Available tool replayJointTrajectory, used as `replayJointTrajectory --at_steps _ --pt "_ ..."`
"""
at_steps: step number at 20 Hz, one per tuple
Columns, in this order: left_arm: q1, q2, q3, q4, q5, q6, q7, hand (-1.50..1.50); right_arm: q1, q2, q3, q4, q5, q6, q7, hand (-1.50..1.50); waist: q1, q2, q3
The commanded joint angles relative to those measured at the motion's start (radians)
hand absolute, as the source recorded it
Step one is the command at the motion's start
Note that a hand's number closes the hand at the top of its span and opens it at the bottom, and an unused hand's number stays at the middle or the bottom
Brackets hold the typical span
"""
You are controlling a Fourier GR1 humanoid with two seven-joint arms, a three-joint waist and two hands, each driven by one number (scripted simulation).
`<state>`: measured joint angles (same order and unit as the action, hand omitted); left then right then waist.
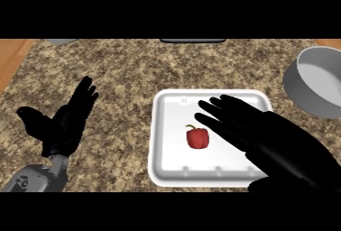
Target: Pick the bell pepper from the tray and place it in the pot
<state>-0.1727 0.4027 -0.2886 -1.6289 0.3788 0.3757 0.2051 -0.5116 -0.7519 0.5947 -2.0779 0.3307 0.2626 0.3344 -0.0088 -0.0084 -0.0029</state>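
Presently the right hand (279,144) hovers over the tray (170,155), fingers straight and spread wide, holding nothing. The bell pepper (197,137) lies on the tray just left of those fingers, seemingly untouched. Recommended: shift the hand left until the pepper sits under the palm, then lower and close round its body — not the stem. The pot (313,85) stands beyond the hand, to its right — lift over its rim. The left hand (66,124) rests open, well to the left.

A red bell pepper (197,138), white tray (168,135), grey pot (313,81), brown-speckled counter (133,67), black hands.
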Motion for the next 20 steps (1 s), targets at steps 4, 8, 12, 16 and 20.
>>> replayJointTrajectory --at_steps 4,8,12,16,20 --pt "0.03 -0.035 -0.043 -0.027 -0.042 0.006 0.0 0.0 -0.152 0.152 0.085 0.018 -0.052 0.212 0.419 -1.5 0.024 0.005 0.0" --pt "-0.013 -0.015 0.0 -0.076 -0.048 0.009 0.09 0.0 -0.126 0.174 0.002 0.002 -0.112 0.298 0.486 -1.5 0.011 0.005 0.003" --pt "0.009 -0.047 0.025 -0.006 -0.041 -0.059 0.012 0.0 -0.186 0.313 0.053 0.149 -0.003 0.317 0.516 -1.5 0.016 0.008 0.002" --pt "0.02 -0.046 0.032 -0.007 -0.057 -0.068 0.015 0.0 -0.185 0.367 0.087 0.209 0.015 0.363 0.577 -1.5 0.018 0.008 0.002" --pt "-0.006 -0.068 0.04 -0.031 -0.076 -0.034 0.075 0.0 -0.11 0.358 0.148 0.134 0.105 0.384 0.623 -1.5 0.009 0.005 0.003"
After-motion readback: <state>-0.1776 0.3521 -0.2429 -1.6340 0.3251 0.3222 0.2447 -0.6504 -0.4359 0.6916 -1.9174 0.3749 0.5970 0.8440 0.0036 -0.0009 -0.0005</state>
